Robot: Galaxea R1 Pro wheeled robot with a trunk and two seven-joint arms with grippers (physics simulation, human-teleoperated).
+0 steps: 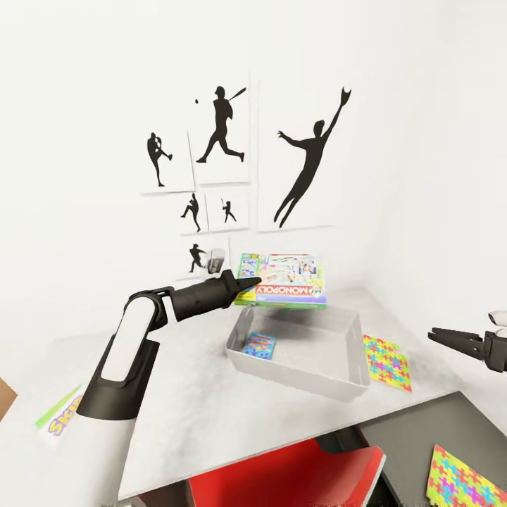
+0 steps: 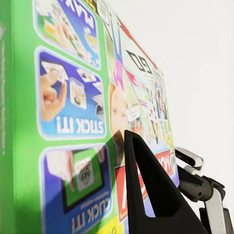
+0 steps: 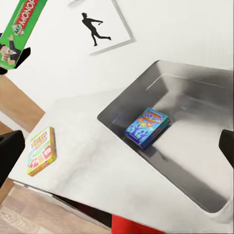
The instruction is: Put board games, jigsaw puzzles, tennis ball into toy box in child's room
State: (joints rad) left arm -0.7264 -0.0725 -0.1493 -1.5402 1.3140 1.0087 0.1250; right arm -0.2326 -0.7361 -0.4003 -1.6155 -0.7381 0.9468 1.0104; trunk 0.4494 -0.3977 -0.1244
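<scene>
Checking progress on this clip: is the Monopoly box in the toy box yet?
Not yet. The left gripper holds the Monopoly box in the air above the toy box.

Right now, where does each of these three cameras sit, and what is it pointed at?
Head view: from the robot's head, looking down over the table and toy box; both arms show, the left gripper holding the Monopoly box, the right gripper open.
Left wrist view: on the left arm, looking along a finger across the Monopoly box.
Right wrist view: on the right arm, looking down into the toy box, with a dark fingertip.
All three share the Monopoly box.
</scene>
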